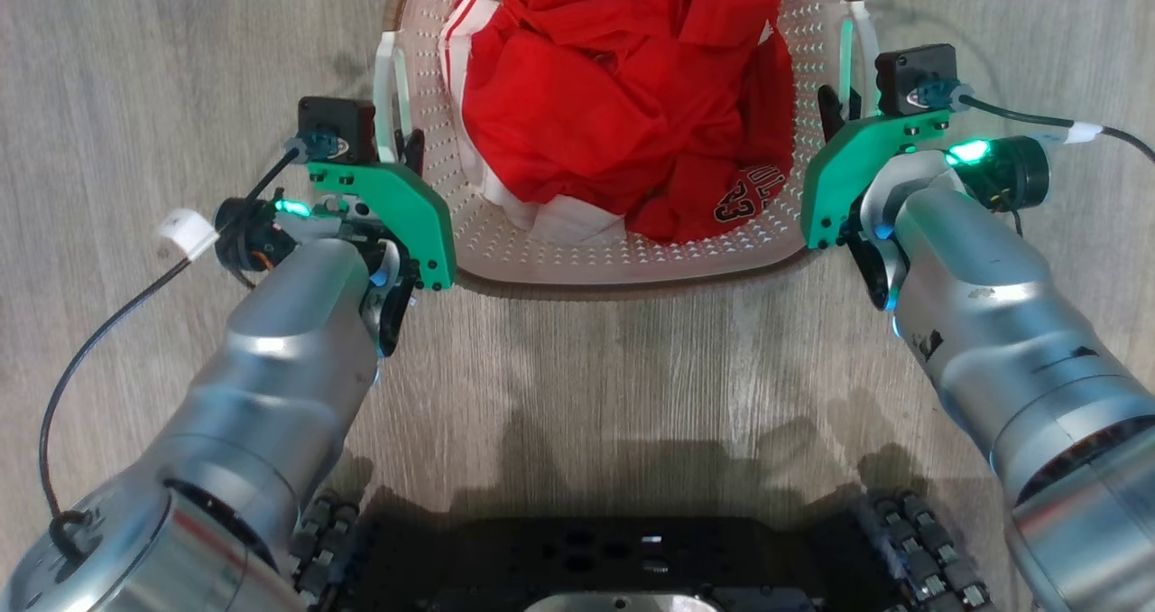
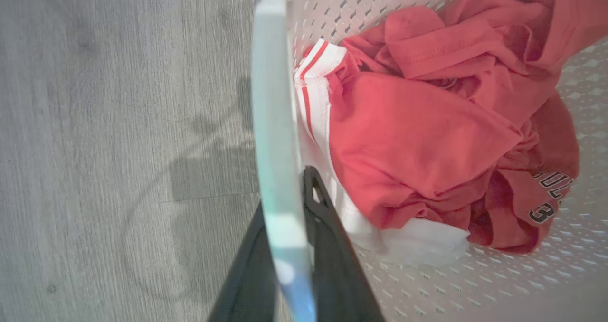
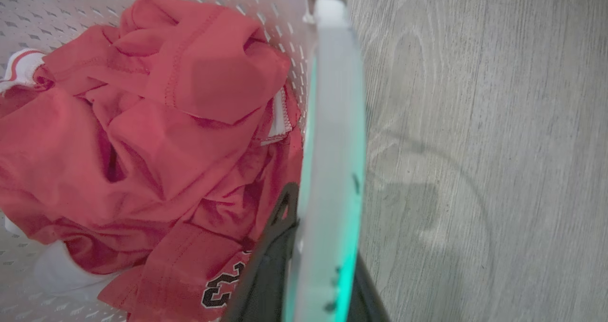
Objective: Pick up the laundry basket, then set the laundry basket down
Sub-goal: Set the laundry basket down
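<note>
White plastic task item: the small, white, perforated laundry basket (image 1: 559, 255) with a brown woven-look rim lies straight ahead of the robot, between its two arms. Its far end is cut off by the top edge of the head view.
Ground: a pale grey wood-grain floor (image 1: 577, 386) lies under and around the basket.
Load: a crumpled red jersey with white trim and black lettering (image 1: 623, 97) fills most of the basket's hollow.
Left gripper (image 1: 403, 143): narrow. Its two long dark fingers pinch the thin white left handle (image 2: 273, 99), one finger on the basket's inner side and one on the outer side.
Right gripper (image 1: 839, 115): narrow in the same way. It is clamped on the thin white right handle (image 3: 335, 99), and the wrist view shows a dark finger on each face of the handle.
Done: both handles are gripped, so the reach and the grasp look complete.
Unclear: I cannot tell whether the basket's base has left the floor. A dark band runs under the near rim in the head view, which could be shadow or a gap.
Left to do: lifting the basket, if it is not yet up, then lowering it to the floor and opening both pincers.
Care needed: the two arms probably have to move together. Otherwise the basket may tip and the jersey may slide.
</note>
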You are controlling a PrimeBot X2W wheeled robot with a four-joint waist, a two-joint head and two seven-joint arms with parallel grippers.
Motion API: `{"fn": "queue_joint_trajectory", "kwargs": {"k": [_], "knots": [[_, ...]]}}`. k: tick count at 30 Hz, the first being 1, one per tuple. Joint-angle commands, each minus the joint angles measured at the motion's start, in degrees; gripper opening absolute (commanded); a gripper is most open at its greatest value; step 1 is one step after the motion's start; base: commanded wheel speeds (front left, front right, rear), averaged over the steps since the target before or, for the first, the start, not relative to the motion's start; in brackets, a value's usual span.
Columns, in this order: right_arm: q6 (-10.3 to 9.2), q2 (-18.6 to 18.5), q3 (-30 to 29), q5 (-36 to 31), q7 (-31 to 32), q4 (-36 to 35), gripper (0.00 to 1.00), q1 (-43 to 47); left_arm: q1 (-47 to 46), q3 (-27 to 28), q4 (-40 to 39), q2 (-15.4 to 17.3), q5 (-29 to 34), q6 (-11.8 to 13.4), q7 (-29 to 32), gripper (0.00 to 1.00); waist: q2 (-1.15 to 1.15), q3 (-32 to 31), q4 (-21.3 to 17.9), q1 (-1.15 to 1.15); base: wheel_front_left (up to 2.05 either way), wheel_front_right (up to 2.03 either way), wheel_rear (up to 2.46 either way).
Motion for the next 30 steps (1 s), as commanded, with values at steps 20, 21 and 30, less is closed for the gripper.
{"fn": "queue_joint_trajectory", "kwargs": {"k": [20, 21, 30], "knots": [[-0.09, 0.5, -7.2, -8.8, -0.8, -1.8, 0.00, 4.0, 0.2, 1.8, -1.2, 1.6, 3.4, 0.4, -0.7, 0.00, 0.00, 2.1, 0.1, -0.01, 0.00, 0.00, 0.00], [-0.09, 0.5, -7.5, -9.1, -0.8, -2.0, 0.00, 4.1, 0.2, 1.8, -1.2, 1.6, 3.5, 0.3, -0.7, 0.00, 0.00, 2.1, 0.1, -0.01, 0.00, 0.00, 0.00], [-0.09, 0.5, -9.3, -11.0, -0.8, -2.7, 0.03, 4.7, 0.0, 2.1, -1.3, 1.6, 3.8, 0.5, -0.7, 0.02, 0.00, 2.3, 0.1, -0.01, 0.00, 0.00, 0.00]]}}
